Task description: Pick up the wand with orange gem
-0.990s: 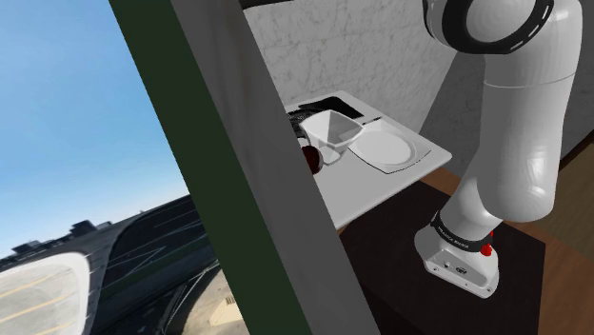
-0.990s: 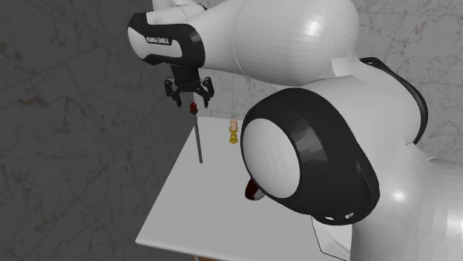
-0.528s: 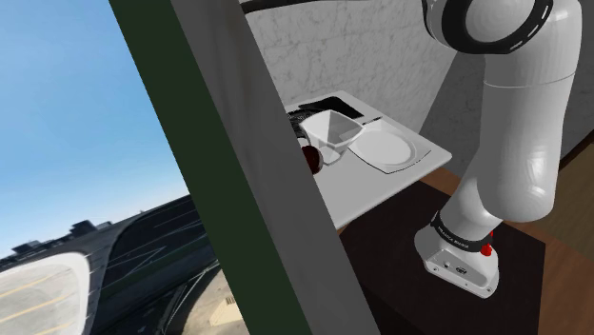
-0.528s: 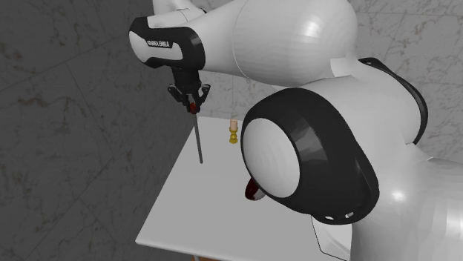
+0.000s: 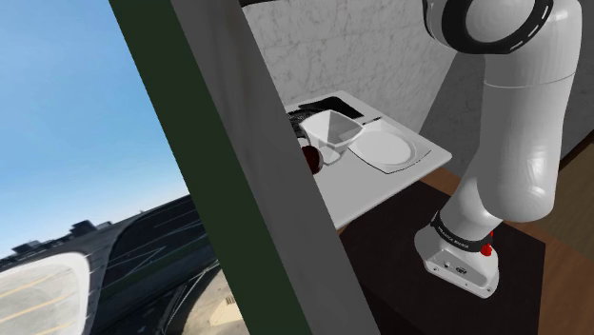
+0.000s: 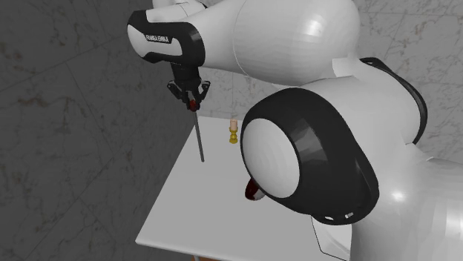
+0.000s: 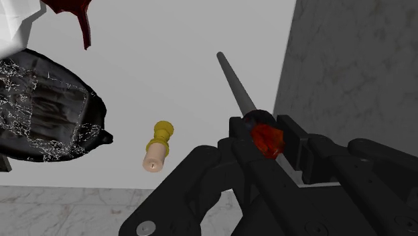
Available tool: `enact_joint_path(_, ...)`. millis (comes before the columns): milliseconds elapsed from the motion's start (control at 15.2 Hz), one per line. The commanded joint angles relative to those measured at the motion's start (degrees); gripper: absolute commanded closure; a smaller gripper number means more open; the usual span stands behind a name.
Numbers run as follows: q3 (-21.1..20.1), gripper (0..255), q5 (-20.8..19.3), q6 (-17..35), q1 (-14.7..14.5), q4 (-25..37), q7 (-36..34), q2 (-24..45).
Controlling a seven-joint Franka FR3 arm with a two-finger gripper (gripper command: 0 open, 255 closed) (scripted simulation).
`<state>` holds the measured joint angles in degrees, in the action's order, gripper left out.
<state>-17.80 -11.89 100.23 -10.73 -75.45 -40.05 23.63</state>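
Fingers (image 7: 236, 132) of the all-black two-finger gripper (image 7: 266, 137): clenched on the orange-red gem head of the slim dark-grey wand (image 7: 240, 86). Wand hangs upright, tip at or just above the white table (image 6: 167, 215), near its far edge. Handling, by judgement: light, stiff, thin and smooth; the faceted head offers the surest hold.

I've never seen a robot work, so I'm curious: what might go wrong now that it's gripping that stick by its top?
1. The gripper clasps the wand only at its gem, with the long shaft hanging below. The wand might swing or slip out when lifted.
2. A small yellow candlestick stands close by on the table. A swinging shaft could knock it over.
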Motion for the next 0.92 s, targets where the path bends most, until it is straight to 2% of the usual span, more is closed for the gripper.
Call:
enact_joint_path(0,0.0,255,0.0,-1.6,-0.2,1.8,0.1,0.2)
enact_joint_path(726,0.0,255,-0.7,-11.7,-1.9,14.7,1.0,3.0)
enact_joint_path(858,0.0,255,-0.7,-11.9,-1.9,15.0,1.0,3.1)
